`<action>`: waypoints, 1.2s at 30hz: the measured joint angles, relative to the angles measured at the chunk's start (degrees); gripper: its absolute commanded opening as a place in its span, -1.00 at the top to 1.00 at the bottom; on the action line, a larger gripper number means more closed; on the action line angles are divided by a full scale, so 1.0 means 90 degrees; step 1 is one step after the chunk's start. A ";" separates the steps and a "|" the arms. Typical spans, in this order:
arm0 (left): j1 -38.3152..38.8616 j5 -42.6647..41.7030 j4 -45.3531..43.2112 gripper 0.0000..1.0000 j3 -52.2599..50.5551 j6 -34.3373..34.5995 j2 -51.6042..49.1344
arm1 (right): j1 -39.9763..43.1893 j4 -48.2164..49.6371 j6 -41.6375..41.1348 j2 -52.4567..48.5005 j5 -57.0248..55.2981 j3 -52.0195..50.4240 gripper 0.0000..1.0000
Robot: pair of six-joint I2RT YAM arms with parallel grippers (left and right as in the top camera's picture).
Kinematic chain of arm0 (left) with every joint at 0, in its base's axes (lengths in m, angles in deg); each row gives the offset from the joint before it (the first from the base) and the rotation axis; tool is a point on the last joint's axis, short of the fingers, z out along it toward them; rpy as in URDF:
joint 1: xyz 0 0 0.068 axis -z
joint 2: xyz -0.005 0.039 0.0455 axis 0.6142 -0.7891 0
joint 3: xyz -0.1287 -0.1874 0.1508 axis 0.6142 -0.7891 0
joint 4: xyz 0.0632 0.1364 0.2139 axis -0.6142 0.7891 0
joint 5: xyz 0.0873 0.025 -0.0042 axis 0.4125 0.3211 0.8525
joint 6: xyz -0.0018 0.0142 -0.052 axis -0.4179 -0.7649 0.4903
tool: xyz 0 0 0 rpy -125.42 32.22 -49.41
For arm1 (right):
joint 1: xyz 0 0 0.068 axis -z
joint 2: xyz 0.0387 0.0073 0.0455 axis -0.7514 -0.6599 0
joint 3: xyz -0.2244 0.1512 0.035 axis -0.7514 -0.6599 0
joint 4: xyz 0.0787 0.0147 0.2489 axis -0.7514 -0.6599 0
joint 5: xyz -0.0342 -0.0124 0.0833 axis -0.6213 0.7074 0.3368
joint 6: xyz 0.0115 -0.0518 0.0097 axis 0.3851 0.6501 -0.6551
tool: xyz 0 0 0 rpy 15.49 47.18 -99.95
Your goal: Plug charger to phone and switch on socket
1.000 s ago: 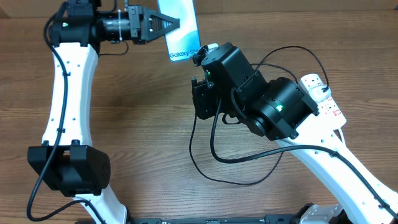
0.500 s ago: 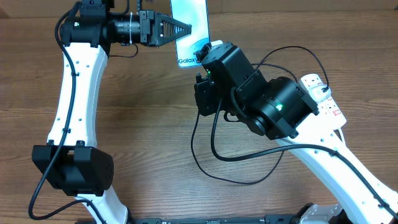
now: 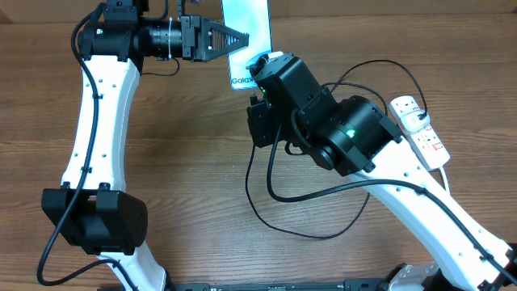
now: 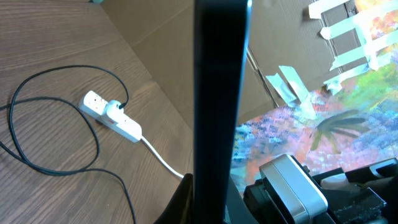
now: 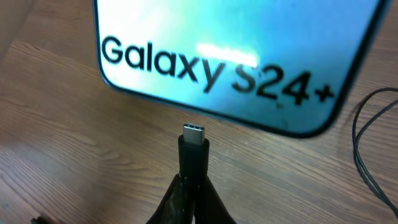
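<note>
Nearest, the right wrist camera is showing me what the overhead hides. The right gripper (image 5: 190, 190) is pinching the charger (image 5: 193, 149) just below its metal tip. That tip is pointing at the lower edge of the phone (image 5: 230, 56), close under the "Galaxy S24+" lettering but not touching it. In the overhead view, the right arm's black wrist is covering that spot.

The left wrist camera is giving me the phone edge-on as a dark upright bar, with the left gripper (image 3: 241, 37) clamping it from the side. The left arm is stretching up along the left side of the table, and the right arm is bending in from the near right corner.

The charger's cable is looping across the wooden table (image 3: 186, 162) and running to the socket (image 3: 422, 128) at the right edge. I cannot tell how its switches are set. Beyond it, brown board and a colourful painted sheet are filling the left wrist view.
</note>
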State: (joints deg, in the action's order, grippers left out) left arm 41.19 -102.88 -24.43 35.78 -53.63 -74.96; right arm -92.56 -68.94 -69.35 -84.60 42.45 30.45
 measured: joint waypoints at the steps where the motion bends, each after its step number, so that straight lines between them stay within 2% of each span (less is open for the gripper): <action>1: 0.0000 0.0002 0.0019 0.92 0.0000 -0.0029 0.0000 | 0.0000 0.0015 0.0002 -0.0012 -0.0015 0.0000 0.93; 36: 0.0002 0.0061 0.0372 0.92 0.0000 -0.0546 0.0000 | 0.0000 0.0085 0.0005 -0.0024 -0.0136 0.0000 0.93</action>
State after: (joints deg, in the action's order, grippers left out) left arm 41.21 -102.34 -21.09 35.78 -58.55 -74.96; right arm -92.56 -68.17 -69.31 -84.82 41.23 30.45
